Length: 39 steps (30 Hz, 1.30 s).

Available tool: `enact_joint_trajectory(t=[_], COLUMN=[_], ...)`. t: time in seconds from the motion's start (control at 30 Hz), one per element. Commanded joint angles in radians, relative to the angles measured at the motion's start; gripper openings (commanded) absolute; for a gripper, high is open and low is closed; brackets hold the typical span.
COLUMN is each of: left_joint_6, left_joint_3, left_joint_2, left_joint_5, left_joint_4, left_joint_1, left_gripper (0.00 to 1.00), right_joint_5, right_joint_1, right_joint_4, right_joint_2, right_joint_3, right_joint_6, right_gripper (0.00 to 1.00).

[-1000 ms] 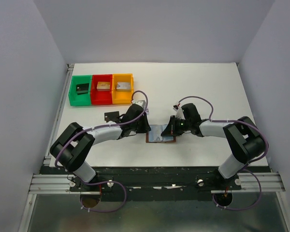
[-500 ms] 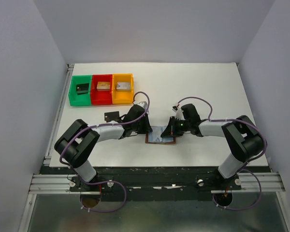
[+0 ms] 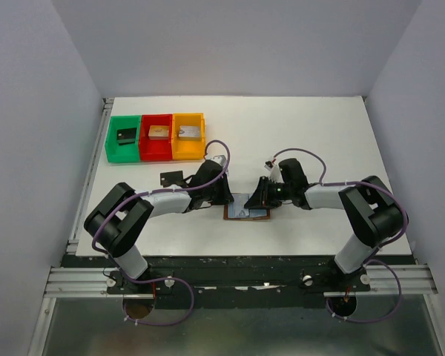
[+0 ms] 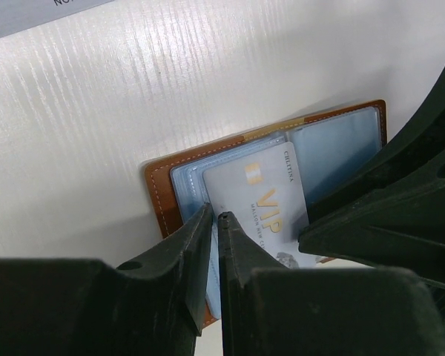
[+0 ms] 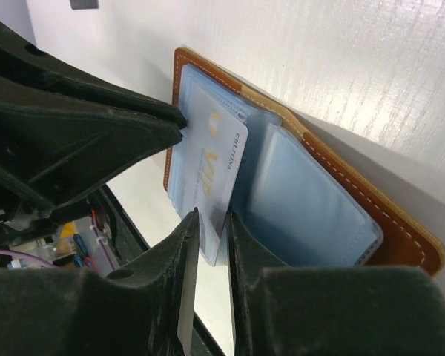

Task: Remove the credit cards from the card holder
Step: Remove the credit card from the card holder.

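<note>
Meanwhile, at the open brown leather card holder (image 4: 157,194), the right claw (image 5: 211,213) stands slightly apart astride a grey VIP credit card (image 4: 261,199); left claw (image 4: 216,213) nearly together, grip unclear.

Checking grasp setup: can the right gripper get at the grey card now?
Probably yes: the grey card juts from the holder, its edge lying between the parted fingers of the right gripper; the left gripper sits at the opposite side, seemingly clear.
</note>
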<state>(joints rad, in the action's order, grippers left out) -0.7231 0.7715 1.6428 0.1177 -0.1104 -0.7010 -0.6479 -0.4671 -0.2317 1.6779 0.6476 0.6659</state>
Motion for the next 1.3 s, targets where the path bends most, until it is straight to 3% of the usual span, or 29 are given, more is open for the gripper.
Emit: enact_joint_trajectory(t=[0.0, 0.83, 1.17, 1.27], left_joint_6=[-0.002, -0.027, -0.032, -0.035], left_joint_3=[-0.011, -0.046, -0.064, -0.066], left_joint_2=[0.003, 0.011, -0.020, -0.017], left_joint_5=[-0.036, -0.039, -0.062, -0.064], left_joint_4=[0.046, 0.017, 0.020, 0.021], left_joint_1=[0.001, -0.014, -0.012, -0.014], left_gripper=[0.25, 0.23, 0.23, 0.18], right_joint_5=[-0.056, -0.156, -0.141, -0.139], right_joint_1=[0.013, 0.021, 0.024, 0.027], right_joint_4=[-0.122, -0.451, -0.417, -0.390], right_joint_2=[0.022, 0.152, 0.123, 0.111], right_joint_3=[-0.026, -0.086, -0.097, -0.098], right_joint_6=[0.061, 0.274, 0.238, 0.219], right_gripper=[0.29, 0.32, 0.11, 0.09])
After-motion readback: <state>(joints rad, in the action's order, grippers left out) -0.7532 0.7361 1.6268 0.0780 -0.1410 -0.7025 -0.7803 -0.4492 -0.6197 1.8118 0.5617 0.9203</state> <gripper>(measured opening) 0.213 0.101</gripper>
